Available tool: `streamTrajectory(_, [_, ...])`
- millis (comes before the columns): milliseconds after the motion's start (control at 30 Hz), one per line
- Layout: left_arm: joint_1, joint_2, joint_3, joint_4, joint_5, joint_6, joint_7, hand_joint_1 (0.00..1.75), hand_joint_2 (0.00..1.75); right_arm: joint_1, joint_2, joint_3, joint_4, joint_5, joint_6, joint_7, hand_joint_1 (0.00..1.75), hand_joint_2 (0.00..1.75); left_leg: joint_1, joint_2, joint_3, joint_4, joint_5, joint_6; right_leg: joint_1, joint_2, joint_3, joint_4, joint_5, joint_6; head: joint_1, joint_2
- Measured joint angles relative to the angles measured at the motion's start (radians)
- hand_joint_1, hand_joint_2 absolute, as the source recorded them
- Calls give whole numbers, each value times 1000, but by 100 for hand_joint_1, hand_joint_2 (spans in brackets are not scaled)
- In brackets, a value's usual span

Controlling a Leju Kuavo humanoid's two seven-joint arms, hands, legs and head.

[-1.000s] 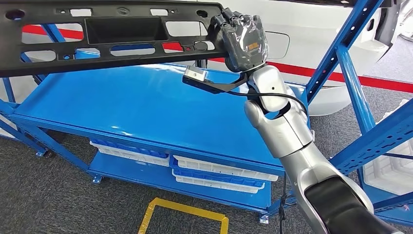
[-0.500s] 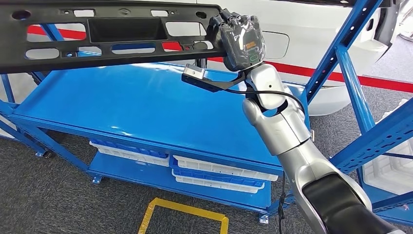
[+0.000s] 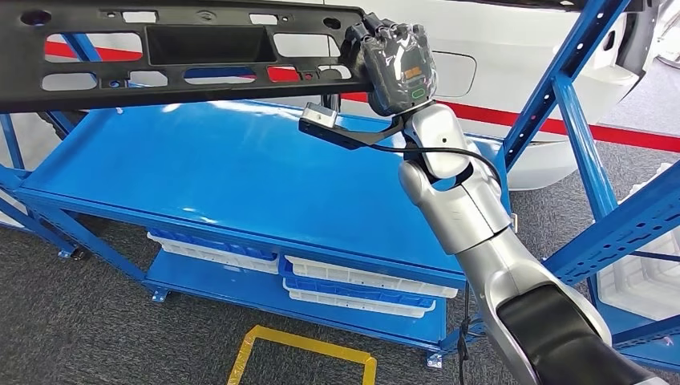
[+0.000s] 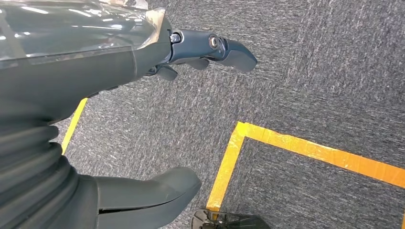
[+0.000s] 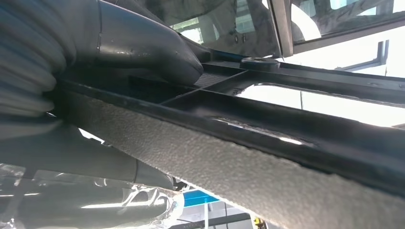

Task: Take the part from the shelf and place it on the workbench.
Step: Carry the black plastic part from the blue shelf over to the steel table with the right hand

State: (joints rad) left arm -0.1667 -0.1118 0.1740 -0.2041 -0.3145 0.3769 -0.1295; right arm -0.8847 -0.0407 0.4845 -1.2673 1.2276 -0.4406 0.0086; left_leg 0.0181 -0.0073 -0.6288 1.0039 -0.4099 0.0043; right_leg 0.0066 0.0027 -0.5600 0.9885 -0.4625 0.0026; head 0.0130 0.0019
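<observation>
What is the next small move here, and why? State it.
Probably lower the long black part toward the blue workbench top. The right hand grips the part's end and holds it in the air above that surface, not resting on it. The left hand hangs over the carpet holding nothing, so the right arm carries the part alone.

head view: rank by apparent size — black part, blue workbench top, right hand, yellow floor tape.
1. blue workbench top, largest
2. black part, though it sits nearer the camera and runs off frame
3. right hand
4. yellow floor tape, cut off by the frame edge
</observation>
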Motion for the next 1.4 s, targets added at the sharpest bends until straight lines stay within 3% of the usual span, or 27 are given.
streamTrajectory(300, [0, 2, 0, 0, -1, -2, 4, 0, 175, -4, 0, -2, 1, 1, 1, 10, 175, 175, -7, 0, 0, 3, -4, 7, -8, 0, 1, -1, -1, 4, 0, 0])
streamTrajectory(467, [-2, 2, 0, 0, -1, -5, 0, 0, 175, -13, -2, -5, -5, 4, 8, 19, 175, 175, -7, 3, 10, -13, 6, 26, -12, 0, -3, 8, -10, 17, 0, 0])
streamTrajectory(533, [-4, 1, 0, 0, -1, -8, 0, 0, 175, -15, -6, -7, -9, 4, 12, 21, 175, 175, -1, 6, 18, -27, 14, 34, -13, 0, -39, 86, -53, 14, 1, 0])
streamTrajectory(600, [-5, 0, 0, 0, 0, -13, -1, 0, 175, -13, -10, -8, -10, 4, 13, 23, 175, 175, 0, 6, 18, -28, 15, 36, -18, 0, -102, 224, -106, 13, 1, 0])
streamTrajectory(633, [-5, 0, 0, 0, 1, -15, -1, 0, 175, -11, -12, -8, -10, 4, 14, 24, 175, 175, 1, 6, 17, -28, 15, 35, -23, 0, -127, 276, -119, 19, 1, 0])
streamTrajectory(667, [-5, -1, 1, 0, 1, -17, -1, 0, 175, -9, -14, -8, -10, 4, 14, 24, 175, 175, 4, 5, 16, -27, 16, 33, -28, -1, -135, 291, -117, 28, 1, 0])
streamTrajectory(700, [-4, -1, 1, 0, 1, -18, -1, 0, 175, -8, -16, -8, -10, 4, 15, 24, 175, 175, 8, 5, 15, -26, 16, 29, -35, -1, -122, 264, -99, 41, 1, 0])
streamTrajectory(767, [-5, 1, 1, 0, 1, -18, -4, 0, 175, -8, -18, -8, -10, 5, 15, 25, 175, 175, 16, 4, 11, -20, 14, 13, -50, -4, -52, 124, -46, 72, 3, 0])
streamTrajectory(800, [-5, 1, 1, 0, 0, -18, -7, 0, 175, -8, -18, -8, -10, 5, 16, 26, 175, 175, 18, 4, 8, -16, 12, 2, -50, -2, -19, 70, -25, 78, 4, 0])
streamTrajectory(833, [-6, 2, 1, 0, -2, -17, -9, 0, 175, -8, -18, -8, -11, 6, 17, 28, 175, 175, 17, 3, 5, -10, 10, -8, -50, 1, -1, 35, -16, 78, 5, 0])
streamTrajectory(867, [-6, 3, 1, -1, -5, -15, -11, 0, 175, -8, -18, -9, -13, 6, 19, 29, 175, 175, 15, 1, 3, -6, 9, -15, -49, 5, 4, 26, -16, 71, 5, 0])
streamTrajectory(900, [-7, 3, 1, -1, -7, -13, -11, 0, 175, -8, -18, -9, -16, 8, 21, 31, 175, 175, 15, 0, 2, -5, 8, -19, -48, 10, 2, 30, -14, 61, 4, 0])
streamTrajectory(933, [-6, 5, 1, -1, -10, -11, -12, 0, 175, -8, -19, -10, -19, 9, 23, 34, 175, 175, 16, -1, 1, -3, 9, -15, -52, 11, -1, 26, -16, 55, 2, 0])
streamTrajectory(1067, [-6, 7, 1, 0, -17, -1, -12, 0, 175, -4, -20, -9, -24, 10, 31, 36, 175, 175, 21, 0, 0, -8, 20, 36, -47, 14, -4, 27, -11, 42, 0, 0])
streamTrajectory(1167, [-5, 7, 1, 0, -15, 1, -12, 0, 175, -1, -20, -9, -26, 10, 32, 36, 175, 175, 21, 0, -1, -10, 28, 49, -41, 14, -8, 28, -8, 37, -1, 0])
streamTrajectory(1300, [-5, 6, 2, 0, -11, 2, -12, 0, 175, 3, -20, -9, -28, 10, 32, 36, 175, 175, 23, 0, -2, -13, 31, 45, -37, 14, -10, 29, -8, 36, -1, 0])
streamTrajectory(1367, [-5, 6, 2, 0, -11, 2, -12, 0, 175, 4, -20, -9, -29, 10, 32, 36, 175, 175, 24, 0, -3, -15, 31, 26, -35, 14, -12, 29, -8, 35, -1, 0])
streamTrajectory(1400, [-5, 5, 2, 0, -11, 2, -12, 0, 175, 4, -20, -9, -30, 10, 32, 36, 175, 175, 25, 0, -3, -17, 31, 7, -34, 14, -14, 29, -9, 34, -1, 0])
